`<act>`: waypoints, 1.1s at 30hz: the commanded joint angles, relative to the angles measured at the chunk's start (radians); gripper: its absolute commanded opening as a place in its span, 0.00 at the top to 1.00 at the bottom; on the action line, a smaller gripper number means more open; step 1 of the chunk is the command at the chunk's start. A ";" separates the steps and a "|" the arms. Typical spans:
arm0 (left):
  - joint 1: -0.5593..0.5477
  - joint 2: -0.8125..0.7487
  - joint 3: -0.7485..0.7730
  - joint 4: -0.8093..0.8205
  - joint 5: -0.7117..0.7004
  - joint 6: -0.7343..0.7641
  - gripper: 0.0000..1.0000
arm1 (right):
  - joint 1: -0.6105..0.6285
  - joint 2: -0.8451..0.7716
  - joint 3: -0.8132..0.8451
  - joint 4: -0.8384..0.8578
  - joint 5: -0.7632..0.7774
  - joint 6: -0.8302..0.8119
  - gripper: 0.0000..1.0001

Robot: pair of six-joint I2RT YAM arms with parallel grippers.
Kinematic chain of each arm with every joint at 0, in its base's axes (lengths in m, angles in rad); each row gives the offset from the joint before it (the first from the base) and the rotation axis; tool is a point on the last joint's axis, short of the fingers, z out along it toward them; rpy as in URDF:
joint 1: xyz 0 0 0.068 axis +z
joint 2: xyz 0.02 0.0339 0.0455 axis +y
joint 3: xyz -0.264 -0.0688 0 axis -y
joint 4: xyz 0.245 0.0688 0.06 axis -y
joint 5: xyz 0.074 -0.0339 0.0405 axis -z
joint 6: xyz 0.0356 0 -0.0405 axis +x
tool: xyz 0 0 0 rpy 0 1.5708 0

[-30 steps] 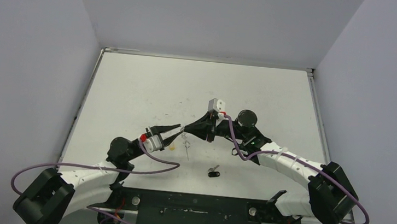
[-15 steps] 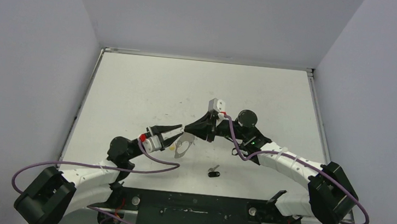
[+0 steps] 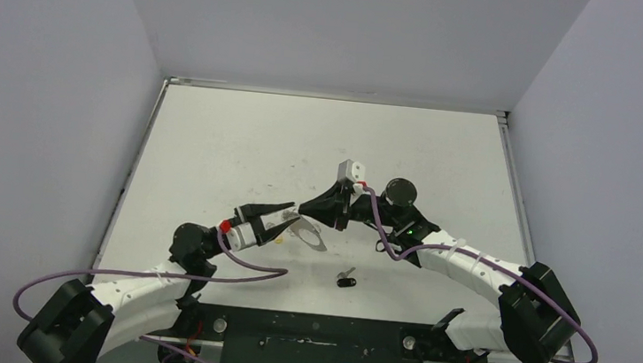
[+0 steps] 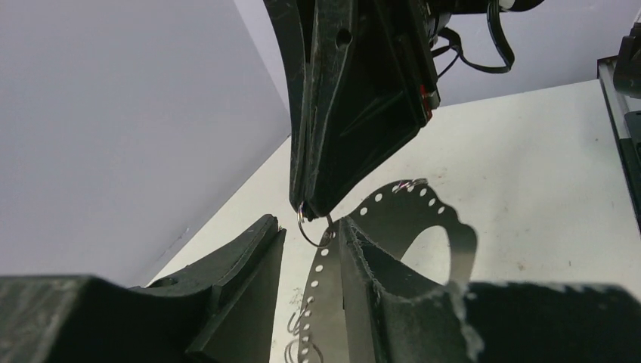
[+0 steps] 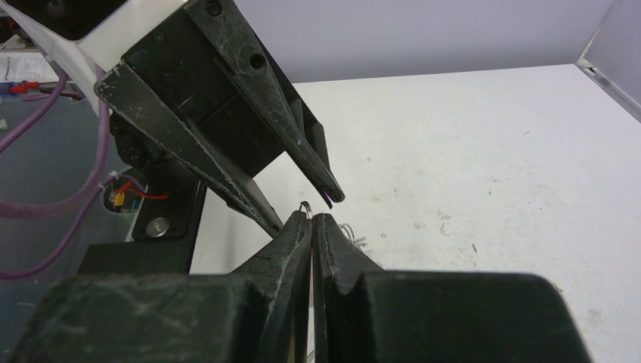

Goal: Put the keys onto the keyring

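left gripper (image 4: 308, 227) fingers apart, edge of the thin silvery perforated keyring loop (image 4: 456, 240) between them. right gripper (image 5: 311, 216) clamped on a small wire ring (image 5: 305, 205) at that loop's rim. small black-headed key (image 3: 346, 280) lies on the white table (image 3: 214, 153), apart from both.

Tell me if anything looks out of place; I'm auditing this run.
Only the black-headed key and a small yellow thing lie loose on the table, apart from the keyring that the right gripper holds.
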 commanded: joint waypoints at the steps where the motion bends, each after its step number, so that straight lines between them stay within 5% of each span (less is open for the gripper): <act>1: -0.003 -0.030 0.045 -0.003 0.024 -0.020 0.68 | -0.001 -0.007 0.002 0.071 -0.013 -0.009 1.00; 17: -0.003 0.039 0.053 0.027 -0.036 -0.024 0.82 | 0.000 -0.008 -0.003 0.079 -0.024 0.000 1.00; 27: 0.000 0.060 0.065 0.009 -0.090 -0.040 0.72 | 0.000 -0.012 -0.003 0.081 -0.032 0.000 1.00; 33: 0.009 0.074 0.089 -0.016 -0.078 -0.070 0.84 | 0.001 -0.016 -0.003 0.081 -0.032 -0.002 1.00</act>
